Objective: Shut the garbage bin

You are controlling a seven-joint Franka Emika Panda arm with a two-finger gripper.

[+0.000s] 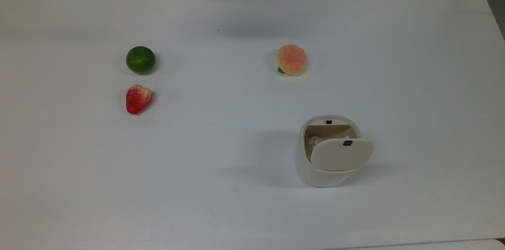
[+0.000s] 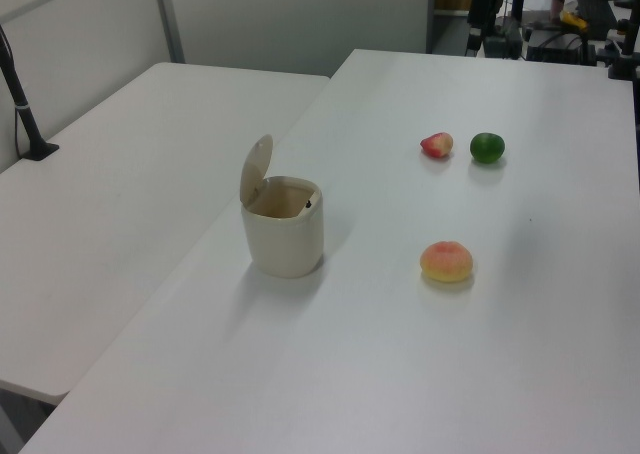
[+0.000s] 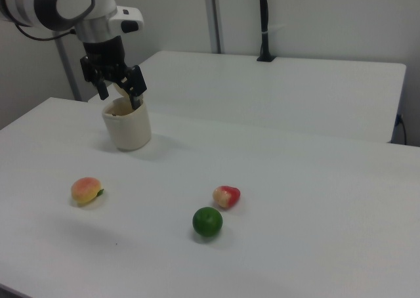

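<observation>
One bin point(image 1: 320, 171), lid point(image 1: 341, 154) up, something pale inside; three fruits: lime point(image 1: 141, 60), strawberry point(image 1: 138, 99), peach point(image 1: 291, 60). Gripper point(image 3: 120, 96) spread apart, holding nothing.

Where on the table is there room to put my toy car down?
Lots of room. The widest bare patch lies between the strawberry and the garbage bin, running down to the top view's lower edge. Another lies between the lime and the peach. It is tight only between the lime and the strawberry.
</observation>
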